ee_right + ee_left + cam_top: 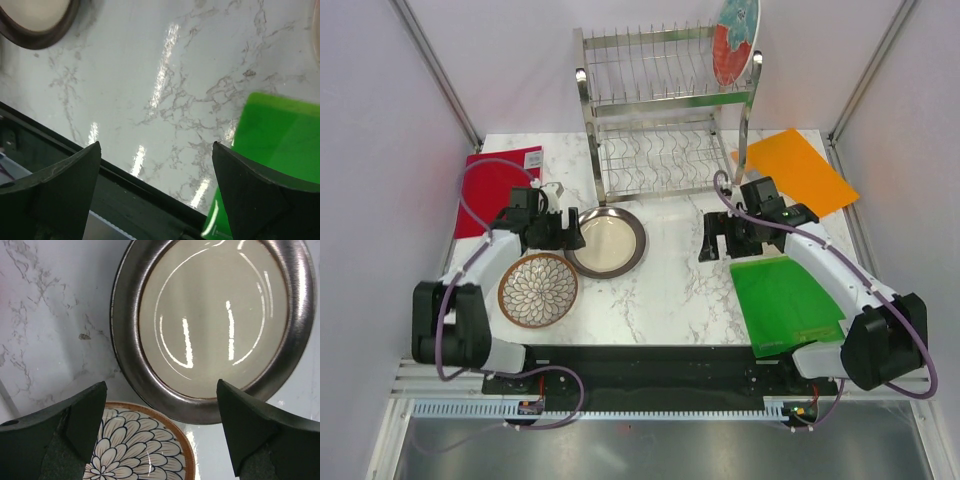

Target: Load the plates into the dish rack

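Observation:
The dish rack (665, 110) stands at the back middle. A red plate with a teal flower (735, 40) stands on edge at the right end of its upper shelf. A silvery metal plate (607, 240) with a cream-looking inside lies flat in front of the rack and fills the left wrist view (210, 320). The brown plate with white petals (538, 290) lies left of it, close by (135, 445). My left gripper (568, 235) is open and empty, hovering over the two plates' near rims (160, 405). My right gripper (717, 243) is open and empty over bare marble (156, 165). A pink-and-cream plate shows only in part, at the right edge of the right wrist view.
A red board (495, 185) lies at the back left, an orange board (800, 170) at the back right, and a green board (785, 300) under my right arm, also in the right wrist view (280, 140). A black rail (640, 360) runs along the table's near edge.

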### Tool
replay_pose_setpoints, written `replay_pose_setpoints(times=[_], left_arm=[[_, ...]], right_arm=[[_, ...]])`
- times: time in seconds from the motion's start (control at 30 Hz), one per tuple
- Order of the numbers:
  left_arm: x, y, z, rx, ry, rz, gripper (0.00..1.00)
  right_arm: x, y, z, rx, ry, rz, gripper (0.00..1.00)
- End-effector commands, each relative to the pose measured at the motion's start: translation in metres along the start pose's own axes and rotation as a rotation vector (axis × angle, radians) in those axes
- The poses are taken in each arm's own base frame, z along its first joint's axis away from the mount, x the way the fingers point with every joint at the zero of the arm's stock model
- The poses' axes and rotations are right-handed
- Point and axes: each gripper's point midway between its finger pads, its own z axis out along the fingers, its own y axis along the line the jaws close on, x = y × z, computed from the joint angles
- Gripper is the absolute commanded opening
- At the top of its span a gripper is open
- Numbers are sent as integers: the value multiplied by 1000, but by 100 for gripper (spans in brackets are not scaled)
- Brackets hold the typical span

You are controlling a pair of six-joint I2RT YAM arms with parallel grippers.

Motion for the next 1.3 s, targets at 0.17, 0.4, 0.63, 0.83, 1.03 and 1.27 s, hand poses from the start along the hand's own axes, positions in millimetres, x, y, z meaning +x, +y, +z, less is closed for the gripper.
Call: replay_pose_setpoints(times=[0.17, 0.4, 0.63, 0.83, 1.03, 1.27], left_arm=[[-45, 22, 42, -14, 14, -29, 95], [-39, 23, 77, 69, 98, -15, 82], [-28, 0, 85, 247, 145, -2, 49], [-19, -29, 73, 413, 168, -32, 26], [-12, -62, 54, 650, 185, -28, 2], [-3, -81, 41, 809, 195, -50, 2]], right_arm=[[-58, 36, 23, -261, -135, 176, 98], [-83, 29, 61, -279, -130, 219, 98], [-77, 28, 83, -310, -111, 265, 98], [-63, 29, 97, -346, -117, 301, 98], [-40, 20, 124, -346, -52, 326, 98], [-35, 35, 144, -444, -24, 345, 97]])
